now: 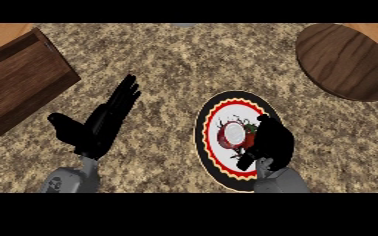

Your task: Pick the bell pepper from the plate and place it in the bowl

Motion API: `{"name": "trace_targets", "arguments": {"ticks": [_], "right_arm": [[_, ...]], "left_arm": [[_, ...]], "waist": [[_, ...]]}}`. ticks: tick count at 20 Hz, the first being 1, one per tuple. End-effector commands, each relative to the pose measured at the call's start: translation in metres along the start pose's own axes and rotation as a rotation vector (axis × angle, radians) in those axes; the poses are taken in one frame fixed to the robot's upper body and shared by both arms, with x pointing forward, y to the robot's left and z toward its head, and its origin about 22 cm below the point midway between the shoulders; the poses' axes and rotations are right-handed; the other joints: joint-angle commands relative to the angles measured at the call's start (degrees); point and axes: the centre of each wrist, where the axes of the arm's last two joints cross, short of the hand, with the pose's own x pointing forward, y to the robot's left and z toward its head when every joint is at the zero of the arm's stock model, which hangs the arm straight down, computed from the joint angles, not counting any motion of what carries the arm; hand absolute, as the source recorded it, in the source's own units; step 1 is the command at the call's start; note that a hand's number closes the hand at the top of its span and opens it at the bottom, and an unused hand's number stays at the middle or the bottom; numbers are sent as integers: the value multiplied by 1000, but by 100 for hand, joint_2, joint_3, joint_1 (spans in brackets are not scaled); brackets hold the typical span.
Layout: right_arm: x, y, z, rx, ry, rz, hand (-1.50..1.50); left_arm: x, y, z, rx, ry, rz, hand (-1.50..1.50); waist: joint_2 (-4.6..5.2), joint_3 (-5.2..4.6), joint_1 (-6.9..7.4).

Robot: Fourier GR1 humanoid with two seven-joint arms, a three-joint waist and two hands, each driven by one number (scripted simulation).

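A round plate (210, 111) with a black, yellow and red rim lies on the counter at centre right. On it sits a red bell pepper (235, 134) with a pale side and a green stem. My right hand (272, 141) comes in from below and curls over the pepper's right side, hiding part of it. The brown wooden bowl (341, 60) stands at the upper right, cut off by the view's edge. My left hand (105, 120) rests at the left with straight fingers pointing up, holding nothing.
A dark wooden board or box (29, 75) lies at the upper left on the speckled stone counter (184, 60). A small grey object (184, 25) shows at the top edge.
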Motion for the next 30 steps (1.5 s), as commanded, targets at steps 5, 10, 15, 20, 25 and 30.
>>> {"name": "trace_targets", "arguments": {"ticks": [5,10,15,20,25,30], "right_arm": [[5,8,-12,-42,41,33,150],[13,15,-18,-56,7,59,150],[12,19,0,-126,17,97,150],[57,-40,-49,-53,-86,110,150],[64,-66,-102,-115,-91,139,150],[90,-100,-58,-240,-155,27,150]], "left_arm": [[9,-15,-8,-6,6,-4,0],[-10,0,0,-6,1,-1,0],[2,-7,3,-11,26,14,0],[5,12,-15,-11,-8,3,0],[-9,4,-5,-8,0,8,0],[2,-2,-15,5,-1,2,0]], "waist": [[11,8,-3],[16,8,4],[6,8,6],[40,7,50],[47,9,101],[14,7,5]]}}
